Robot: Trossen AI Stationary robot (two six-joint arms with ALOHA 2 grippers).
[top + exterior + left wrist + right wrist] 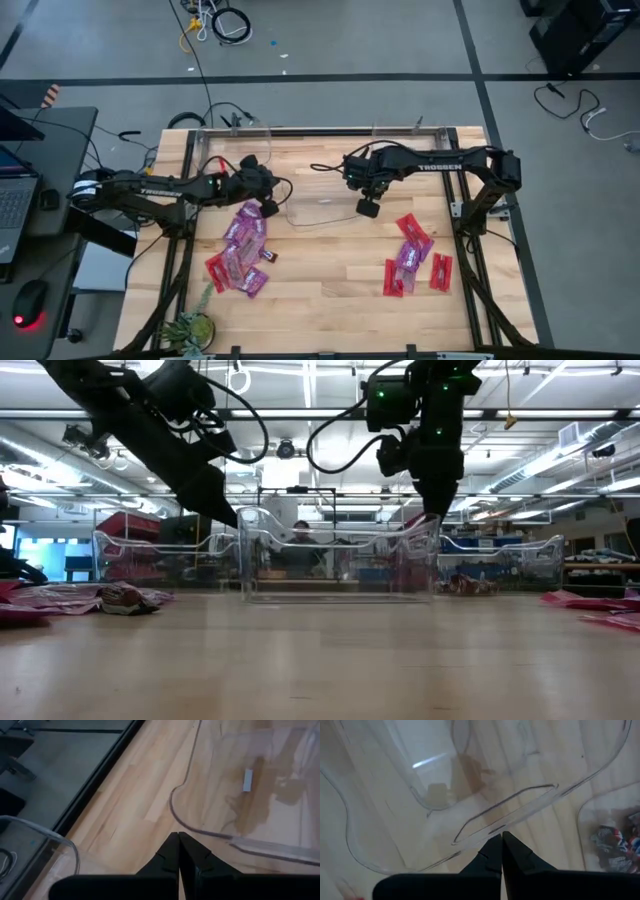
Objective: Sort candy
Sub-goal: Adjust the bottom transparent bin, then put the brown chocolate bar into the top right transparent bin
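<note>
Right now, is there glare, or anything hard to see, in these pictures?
High view: even light, candy clear, but the clear bin nearly vanishes against the wood. Low view: ceiling lights are bright and both arms show dark against them. Right wrist view: a white glare streak on the bin's plastic. Left wrist view: the bin's rim reads clearly.

Left gripper closed, tips together, above wood table. Clear bin just ahead, its curved rim near the tips. Another clear rim beside gripper.
</note>
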